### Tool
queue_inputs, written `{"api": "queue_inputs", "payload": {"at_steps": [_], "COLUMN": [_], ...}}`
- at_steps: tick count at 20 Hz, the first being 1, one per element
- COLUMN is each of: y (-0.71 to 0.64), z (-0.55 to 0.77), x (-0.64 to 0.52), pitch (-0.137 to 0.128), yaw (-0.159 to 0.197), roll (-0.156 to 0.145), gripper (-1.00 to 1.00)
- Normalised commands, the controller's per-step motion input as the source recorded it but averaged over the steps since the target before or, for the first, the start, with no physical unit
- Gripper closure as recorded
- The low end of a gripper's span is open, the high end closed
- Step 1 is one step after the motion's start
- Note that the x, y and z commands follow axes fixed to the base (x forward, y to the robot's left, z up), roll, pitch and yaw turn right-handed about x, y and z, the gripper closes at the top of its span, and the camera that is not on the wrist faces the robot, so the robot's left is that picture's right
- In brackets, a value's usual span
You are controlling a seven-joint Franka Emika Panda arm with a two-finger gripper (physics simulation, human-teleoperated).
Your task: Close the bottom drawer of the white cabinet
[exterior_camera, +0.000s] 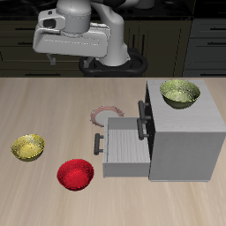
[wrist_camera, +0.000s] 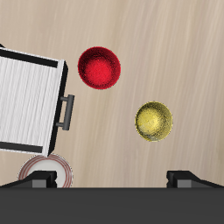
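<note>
The white cabinet (exterior_camera: pixel 184 132) stands on the table with its drawers facing sideways across it. Its bottom drawer (exterior_camera: pixel 125 146) is pulled well out, and the dark bar handle (exterior_camera: pixel 99 143) sits at the drawer's outer end. The wrist view shows the same drawer (wrist_camera: pixel 31 101) and its handle (wrist_camera: pixel 66 111) from above. My gripper (exterior_camera: pixel 69 62) hangs high over the back of the table, well away from the drawer. It is open with nothing between its fingers (wrist_camera: pixel 188 178).
A yellow-green bowl (exterior_camera: pixel 180 93) rests on the cabinet top. On the table are a yellow bowl (exterior_camera: pixel 27 147), a red bowl (exterior_camera: pixel 76 174) near the drawer's front, and a pale pink ring-shaped plate (exterior_camera: pixel 108 113) behind the drawer.
</note>
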Motion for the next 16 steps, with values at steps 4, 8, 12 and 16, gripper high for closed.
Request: {"api": "queue_inputs", "payload": {"at_steps": [4, 8, 12, 16], "y": [-0.08, -0.14, -0.31, -0.26], "z": [0.03, 0.11, 0.06, -0.02], "x": [0.19, 0.20, 0.30, 0.15], "pitch": [-0.025, -0.052, -0.004, 0.008], "yaw": [0.112, 0.017, 0.012, -0.007], "roll": [0.036, -0.054, -0.045, -0.040], "gripper": [-1.00, -1.00, -1.00, -1.00]}}
